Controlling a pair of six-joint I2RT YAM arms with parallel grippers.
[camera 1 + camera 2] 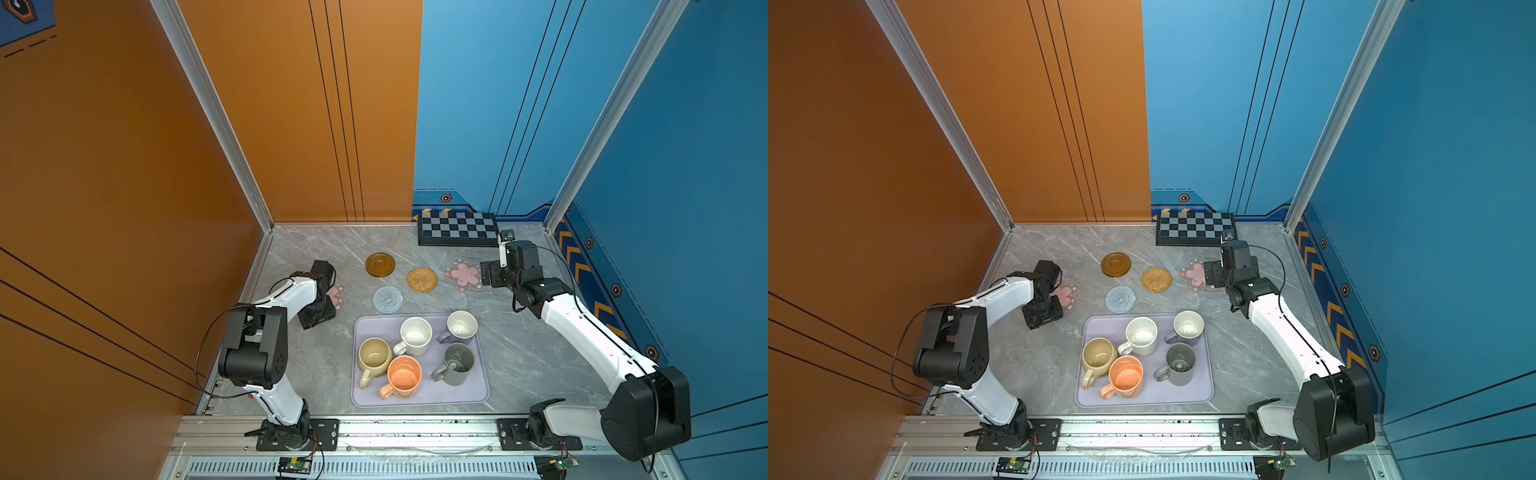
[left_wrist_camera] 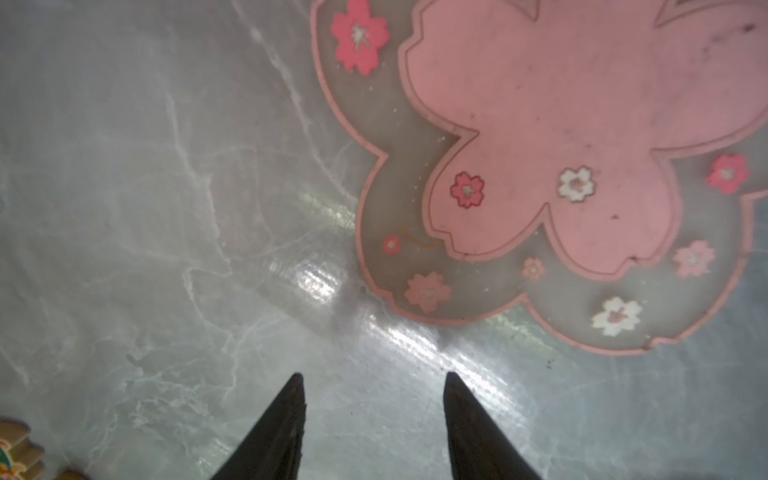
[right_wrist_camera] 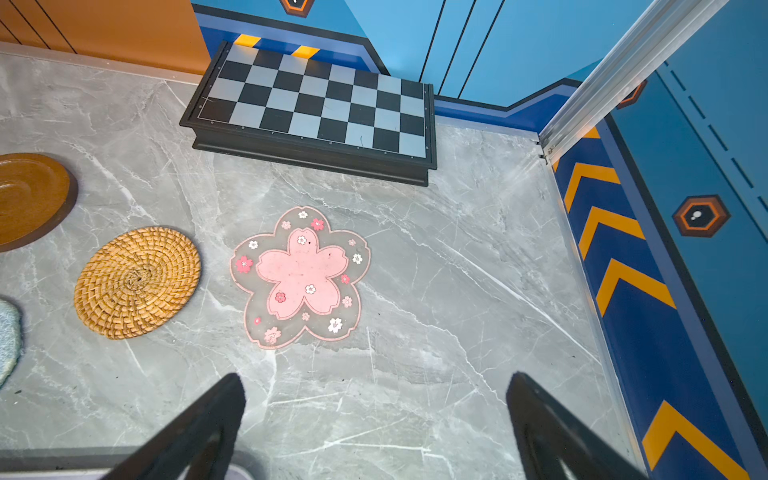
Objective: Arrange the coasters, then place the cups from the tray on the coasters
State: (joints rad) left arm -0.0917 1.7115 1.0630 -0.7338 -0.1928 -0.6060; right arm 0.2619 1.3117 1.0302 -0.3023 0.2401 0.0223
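Left gripper [image 2: 374, 376] parted, empty, over bare tabletop [image 2: 124, 208]. Left flower coaster [image 2: 561, 145] lies flat just ahead of its tips, off to one side. Risk: the thin mat skids or the tips scrape marble. Right gripper [image 3: 377, 376] wide apart, empty; right flower coaster [image 3: 301, 276] ahead, untouched. Farther off, cups [image 1: 415, 334] crowd the tray [image 1: 478, 395]; handles may snag.

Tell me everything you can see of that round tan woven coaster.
The round tan woven coaster looks like rattan coiled in a spiral from a small centre knot. It lies flat on the grey marble-look tabletop, with nothing on it. It sits between a dark brown wooden disc and a pink flower-shaped mat, apart from both.
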